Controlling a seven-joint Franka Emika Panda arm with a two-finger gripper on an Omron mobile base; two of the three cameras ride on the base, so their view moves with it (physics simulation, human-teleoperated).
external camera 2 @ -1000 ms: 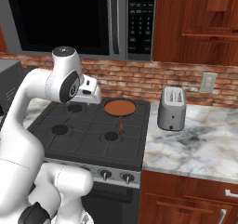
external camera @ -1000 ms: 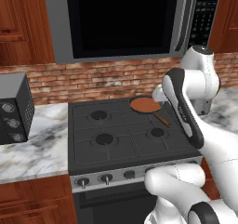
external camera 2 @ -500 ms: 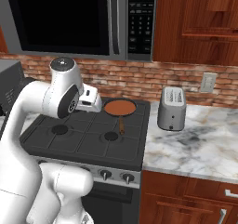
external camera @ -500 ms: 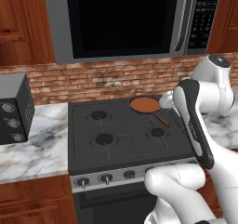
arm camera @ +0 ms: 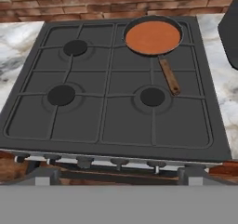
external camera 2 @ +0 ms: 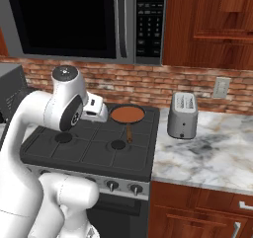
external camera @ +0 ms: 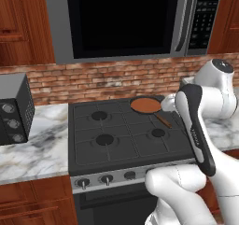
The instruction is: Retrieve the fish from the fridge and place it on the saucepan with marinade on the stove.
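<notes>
The dark grey stove (external camera: 116,135) (external camera 2: 89,148) (arm camera: 116,107) lies in front of me. On its back right burner sits the saucepan (external camera: 146,105) (external camera 2: 127,115) (arm camera: 153,37), its surface a smooth reddish-brown layer of marinade, its thin brown handle (arm camera: 168,75) pointing toward the stove front. My gripper (arm camera: 118,175) hovers above the stove's front edge and looks down over the burners. It is open, both fingertips far apart with nothing between them. My white hand (external camera 2: 95,108) hangs just left of the pan. The fish and the fridge are out of view.
A silver toaster (external camera 2: 183,116) stands on the marble counter right of the stove. A dark toaster oven (external camera: 14,109) is on the left counter. A microwave (external camera: 121,23) hangs over the stove, with a brick wall behind and wooden cabinets around.
My arm has folded back, with its elbow swinging outward and lower. The hand has dropped a little beside the pan. The jaws stay open, and the saucepan has not moved.
</notes>
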